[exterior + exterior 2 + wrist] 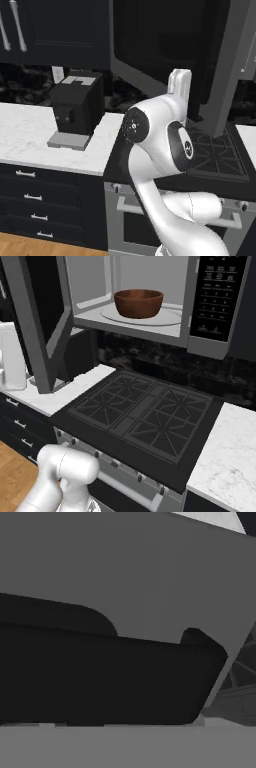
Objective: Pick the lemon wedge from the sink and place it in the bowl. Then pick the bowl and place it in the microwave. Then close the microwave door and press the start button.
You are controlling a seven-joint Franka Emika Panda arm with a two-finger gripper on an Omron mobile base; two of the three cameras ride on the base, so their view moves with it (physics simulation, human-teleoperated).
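Observation:
The microwave stands open above the stove. Inside it, the reddish-brown bowl sits upright on the round turntable plate. The microwave door is swung wide to the left, grey-framed with dark glass. My gripper is raised at the door's outer face, its white hand also at the left edge of the right base view. In the hand view the door is very close, and nothing is held between the jaws. The lemon wedge and the sink are out of view.
The microwave's dark control panel is right of the opening. A black coffee machine stands on the white marble counter. The black gas stove lies below the microwave. Dark cabinets with bar handles hang at upper left.

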